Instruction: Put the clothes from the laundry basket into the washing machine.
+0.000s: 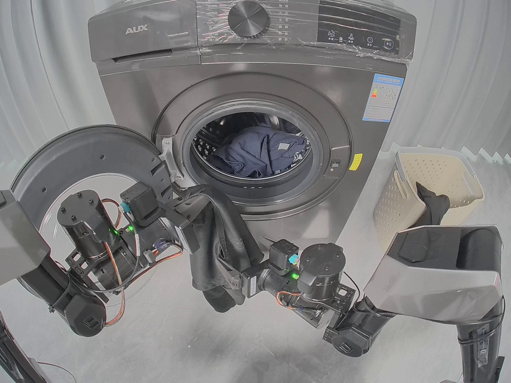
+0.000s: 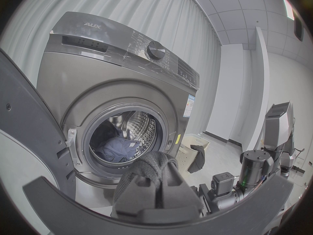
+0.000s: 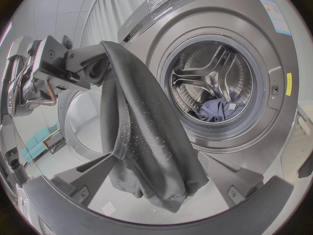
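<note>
A black garment (image 1: 223, 240) hangs in front of the washing machine (image 1: 250, 81), just below its open port. My left gripper (image 1: 192, 204) is shut on the garment's top edge, the cloth pinched between its pads (image 2: 143, 193). The right gripper (image 3: 163, 177) is open lower down, its fingers (image 3: 94, 168) spread on either side of the hanging cloth. A dark blue garment (image 1: 258, 152) lies inside the drum. To the right, the cream laundry basket (image 1: 458, 179) holds another dark garment (image 1: 434, 206) draped over its near rim.
The round door (image 1: 80, 160) stands swung open to the left, right behind my left arm. The basket stands on the floor to the machine's right. Bare grey floor (image 1: 213, 341) lies below the arms. White curtains close off the space behind the machine.
</note>
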Available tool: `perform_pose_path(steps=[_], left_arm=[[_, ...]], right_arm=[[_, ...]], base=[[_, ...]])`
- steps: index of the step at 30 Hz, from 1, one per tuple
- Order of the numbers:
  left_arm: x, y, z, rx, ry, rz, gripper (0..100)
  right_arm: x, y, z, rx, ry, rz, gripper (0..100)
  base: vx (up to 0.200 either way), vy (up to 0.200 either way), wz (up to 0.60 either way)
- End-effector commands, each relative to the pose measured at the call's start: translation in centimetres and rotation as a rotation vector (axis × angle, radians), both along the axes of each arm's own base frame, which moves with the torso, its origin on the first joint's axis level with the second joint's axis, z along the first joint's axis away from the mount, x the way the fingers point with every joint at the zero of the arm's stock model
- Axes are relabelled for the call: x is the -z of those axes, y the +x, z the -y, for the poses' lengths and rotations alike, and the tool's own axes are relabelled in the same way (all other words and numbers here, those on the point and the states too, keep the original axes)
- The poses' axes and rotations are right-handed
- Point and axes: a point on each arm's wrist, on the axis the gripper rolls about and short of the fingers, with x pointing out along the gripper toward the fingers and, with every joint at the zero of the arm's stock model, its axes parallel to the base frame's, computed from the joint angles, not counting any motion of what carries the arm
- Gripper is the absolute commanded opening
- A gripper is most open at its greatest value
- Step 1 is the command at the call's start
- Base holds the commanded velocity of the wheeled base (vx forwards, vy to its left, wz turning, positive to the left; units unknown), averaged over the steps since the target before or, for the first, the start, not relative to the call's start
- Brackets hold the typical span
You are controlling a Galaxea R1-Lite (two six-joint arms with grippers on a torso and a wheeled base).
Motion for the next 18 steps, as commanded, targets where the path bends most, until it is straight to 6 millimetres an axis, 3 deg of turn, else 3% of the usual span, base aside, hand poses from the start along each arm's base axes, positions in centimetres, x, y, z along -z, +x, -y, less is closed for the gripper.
perform_pose_path(steps=[1, 2, 3, 12, 18], left_arm=[[0.0, -0.1, 0.0, 0.002, 0.0, -0.001, 0], [0.0, -0.1, 0.0, 0.002, 0.0, -0.001, 0], [0.0, -0.1, 0.0, 0.003, 0.0, -0.001, 0], [0.4, 0.1, -0.1, -0.005, 0.007, -0.014, 0], [0.9, 0.2, -0.1, -0.008, 0.015, -0.027, 0]], right_arm=[[0.8, 0.6, -0.4, 0.008, 0.001, 0.0, 100], [0.7, 0.6, -0.4, 0.008, 0.001, 0.002, 100], [0.7, 0.7, -0.4, 0.009, 0.004, 0.003, 0], [0.1, 0.5, -0.2, 0.009, 0.02, 0.013, 0], [-1.6, -0.1, 1.2, 0.022, 0.02, 0.017, 0]], base=[[0.0, 0.0, 0.0], [0.0, 0.0, 0.0], [0.0, 0.0, 0.0], [0.0, 0.0, 0.0], [0.0, 0.0, 0.0]])
